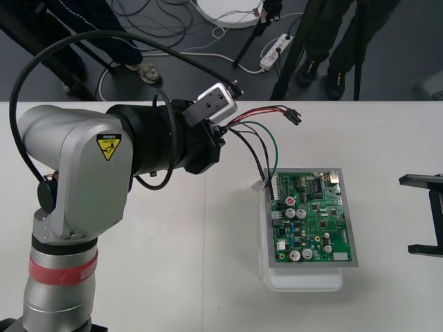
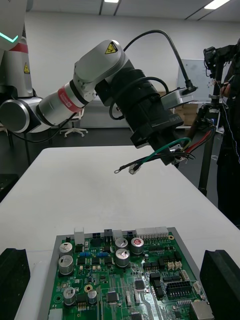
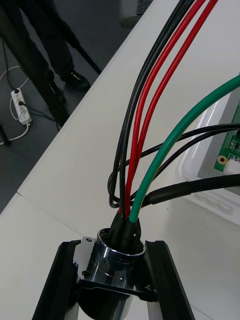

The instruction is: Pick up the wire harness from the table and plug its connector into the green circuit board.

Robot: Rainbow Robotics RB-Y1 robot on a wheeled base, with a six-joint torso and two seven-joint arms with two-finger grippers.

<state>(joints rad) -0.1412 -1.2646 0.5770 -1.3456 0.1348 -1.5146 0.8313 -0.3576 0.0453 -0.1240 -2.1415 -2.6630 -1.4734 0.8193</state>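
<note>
Front view looks steeply down on the table. Left wrist view sits close over the socket clamped in the left gripper, green circuit board beyond; right wrist view looks level across that board.

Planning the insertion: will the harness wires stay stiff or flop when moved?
Probably springy, not limp: from the socket in the left gripper, the wires arch outward unsupported. The plug at their free end likely sways.

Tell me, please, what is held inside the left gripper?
The harness: its round metal socket sits clamped between the left gripper's black fingers, with its red, black and green wires rising out. The socket's lower part is hidden between the fingers.
</note>
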